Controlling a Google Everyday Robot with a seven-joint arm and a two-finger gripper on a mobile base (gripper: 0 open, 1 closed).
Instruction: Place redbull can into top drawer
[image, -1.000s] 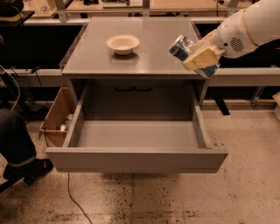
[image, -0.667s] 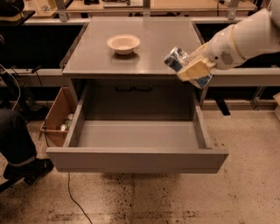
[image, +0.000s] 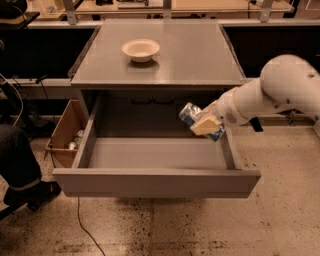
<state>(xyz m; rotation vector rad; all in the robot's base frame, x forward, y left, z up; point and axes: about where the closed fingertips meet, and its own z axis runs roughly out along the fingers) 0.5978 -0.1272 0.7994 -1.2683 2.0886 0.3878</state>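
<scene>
Speckled floor spreads out under a grey table (image: 200, 55), and a cream bowl (image: 141, 49) sits near 11 o'clock on its top. Under the top, the top drawer (image: 155, 182) is pulled wide out toward me. A big white arm (image: 280, 90) reaches in from 3 o'clock. Its pincer (image: 203, 124) is clenched around the redbull can (image: 188, 113). The can hangs tilted in the air over the drawer's 3 o'clock side. It is close to the side wall and not touching the drawer floor.

What could go wrong? The can is very near that side wall. If the pincer lets go right there, I think the can could hit the wall's top edge and tumble out onto the floor. The can is leaning too, so a drop from up high might make it bounce and roll about. It looks shiny and smooth, so it could slip out early. Moving toward 9 o'clock and lower down before letting go looks safer to me.
</scene>
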